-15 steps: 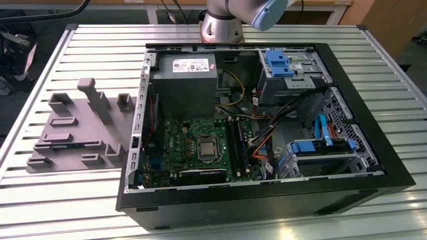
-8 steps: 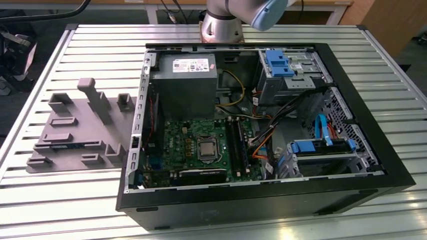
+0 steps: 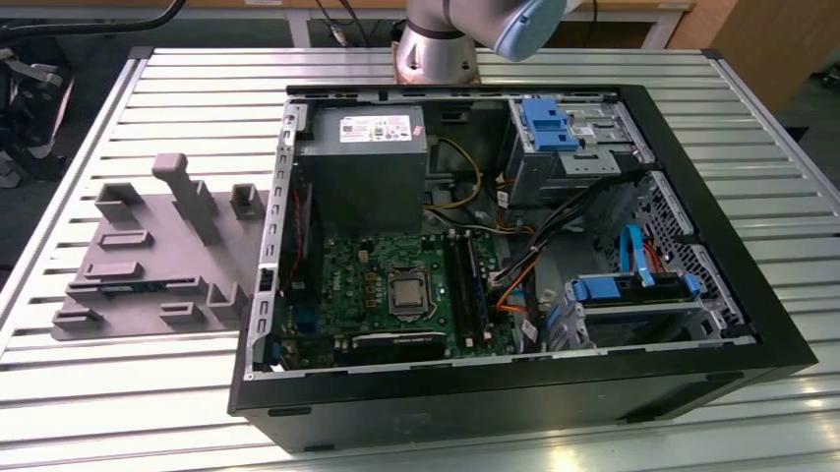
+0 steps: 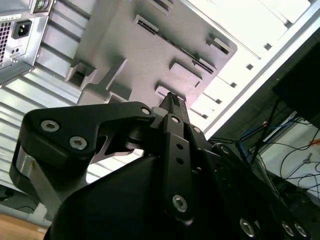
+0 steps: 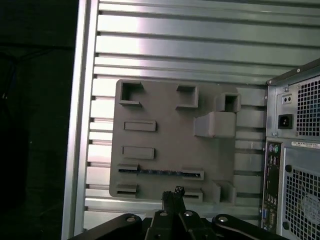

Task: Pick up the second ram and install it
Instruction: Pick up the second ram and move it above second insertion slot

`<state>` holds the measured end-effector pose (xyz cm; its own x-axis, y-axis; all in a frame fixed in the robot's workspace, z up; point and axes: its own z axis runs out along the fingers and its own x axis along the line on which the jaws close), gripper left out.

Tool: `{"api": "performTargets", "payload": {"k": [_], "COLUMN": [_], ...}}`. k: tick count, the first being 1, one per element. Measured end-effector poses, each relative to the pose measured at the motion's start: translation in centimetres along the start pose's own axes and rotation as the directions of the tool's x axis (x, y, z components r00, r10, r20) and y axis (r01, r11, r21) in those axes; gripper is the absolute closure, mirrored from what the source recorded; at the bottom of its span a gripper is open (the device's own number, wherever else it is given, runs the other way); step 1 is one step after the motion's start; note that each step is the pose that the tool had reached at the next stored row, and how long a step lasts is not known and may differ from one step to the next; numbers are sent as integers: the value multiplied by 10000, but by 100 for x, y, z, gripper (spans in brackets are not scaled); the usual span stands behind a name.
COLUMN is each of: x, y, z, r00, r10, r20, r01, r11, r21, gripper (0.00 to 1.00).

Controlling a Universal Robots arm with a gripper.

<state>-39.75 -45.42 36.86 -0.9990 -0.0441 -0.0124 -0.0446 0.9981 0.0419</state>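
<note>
my gripper [image 5: 176, 192] hangs over the grey moulded holder tray [image 5: 165, 135]. in both wrist views its two black fingertips meet at a point [image 4: 171, 97] with nothing between them. i am holding nothing and touching nothing.

the second ram [image 5: 161, 172] lies in the tray. it is a thin blue-green stick set on edge in a long slot, between two raised end blocks. in the first wrist view my fingertips line up with the row of blocks just beside that slot, but apart from the stick. in the second wrist view the same stick [image 4: 196, 59] shows as a dark strip with a green edge, near one side of the tray. in the exterior view it is a short blue-green line [image 3: 142, 287] low in the tray.

the tray sits on the slatted metal table [image 3: 105, 393], at the exterior view's left of the open computer case [image 3: 525, 393] and just beside its wall. inside the case lies the green motherboard [image 3: 354, 285], with the cpu socket [image 3: 409, 293] and the long black memory slots [image 3: 467, 285] next to it. i cannot tell what the slots hold. the grey power supply [image 3: 365, 157] sits above the board, and the blue drive brackets [image 3: 545, 123] are toward the exterior view's right. my arm's base [image 3: 438, 49] stands behind the case.
</note>
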Motion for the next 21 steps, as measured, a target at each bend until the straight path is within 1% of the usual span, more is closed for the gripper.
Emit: {"api": "performTargets", "payload": {"k": [3, 7, 11, 15, 16, 21], "x": [1, 3, 5, 6, 6, 6], "y": [0, -1, -1, -1, -1, -1], "z": [4, 9, 12, 15, 15, 15], "r00": [9993, 9959, 9894, 9795, 9789, 9788], "r10": [-375, -901, -1454, -2013, -2043, -2046], "r20": [-15, -36, -59, -80, -82, -82], "r01": [375, 901, 1454, 2013, 2043, 2046], "r11": [9993, 9959, 9894, 9795, 9789, 9788], "r21": [-5, -14, -23, -34, -35, -35], "gripper": [89, 89, 89, 89, 89, 89]}}
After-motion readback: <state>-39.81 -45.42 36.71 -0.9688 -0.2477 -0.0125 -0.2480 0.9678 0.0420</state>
